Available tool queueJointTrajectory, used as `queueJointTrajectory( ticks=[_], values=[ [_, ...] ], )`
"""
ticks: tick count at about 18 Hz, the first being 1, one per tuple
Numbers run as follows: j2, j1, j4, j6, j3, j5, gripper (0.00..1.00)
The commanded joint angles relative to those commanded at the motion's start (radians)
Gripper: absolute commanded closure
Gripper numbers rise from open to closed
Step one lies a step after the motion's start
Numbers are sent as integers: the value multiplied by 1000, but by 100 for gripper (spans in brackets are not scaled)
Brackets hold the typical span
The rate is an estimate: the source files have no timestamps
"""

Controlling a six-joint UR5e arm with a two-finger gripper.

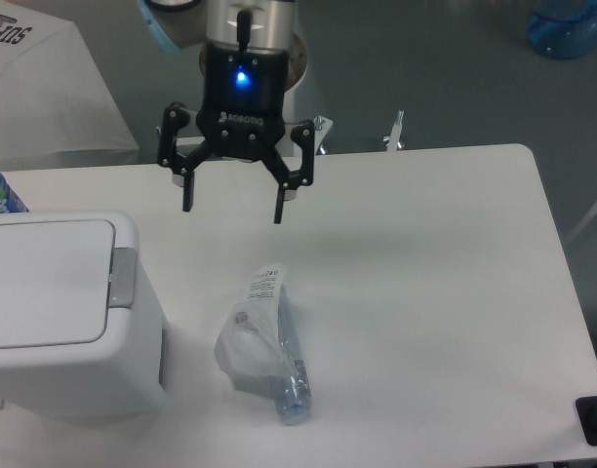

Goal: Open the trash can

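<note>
A black two-finger tool hangs above the far part of a white counter, its fingers spread wide apart and gripping nothing, a blue light glowing on its body. The target, a large boxy white plastic trash can with rounded corners, stands at the counter's near left corner, with its flat rectangular lid down. The can lies below and to the left of the tool in the camera view, nearer the camera. Its grey push-button strip sits at the lid's right edge, the side facing the tool, running roughly front to back. The tool is well apart from that strip, with bare counter between them, so the approach looks open.

A small clear plastic bottle with a white wrapper lies on its side just right of the can, near but not touching it, its long axis running toward the camera. It lies nearer the camera than the line from tool to button, so it seems unlikely to interfere. The can sits close to the counter's left and near edges, leaving room only from the right and from above.
</note>
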Motion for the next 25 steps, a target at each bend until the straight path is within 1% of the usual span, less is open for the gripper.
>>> queueJointTrajectory(
  ticks=[4, 8, 13, 25],
  values=[
    [-37, -38, 0, -49, 2, -8, 0],
    [-49, -54, 0, -55, -14, -8, 0],
    [-61, -57, 0, -55, -26, -6, 0],
    [-89, -66, 0, -54, -25, -6, 0]
  ],
)
